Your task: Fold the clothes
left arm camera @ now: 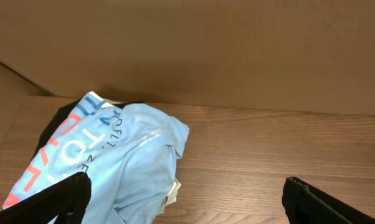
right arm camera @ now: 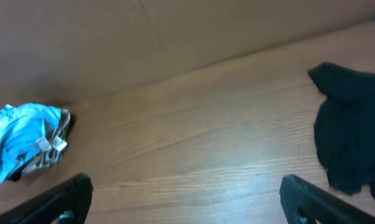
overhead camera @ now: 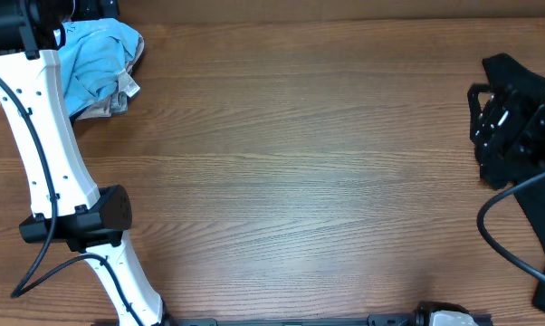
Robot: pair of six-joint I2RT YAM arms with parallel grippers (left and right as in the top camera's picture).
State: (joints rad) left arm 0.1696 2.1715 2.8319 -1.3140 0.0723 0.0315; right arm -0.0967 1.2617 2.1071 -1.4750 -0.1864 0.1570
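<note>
Clothes (overhead camera: 96, 63) lay bunched at the tabletop's (overhead camera: 300, 181) far-left corner, light blue T-shirt (left arm camera: 137, 149) on top; with your left end effector (left arm camera: 187, 199) and right end effector (right arm camera: 187, 193) both spread wide and empty, you likely needed to pinch only the shirt's top layer.

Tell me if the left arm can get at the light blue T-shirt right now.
Probably yes: the left gripper hangs open well above the light blue T-shirt, with nothing between them.
</note>
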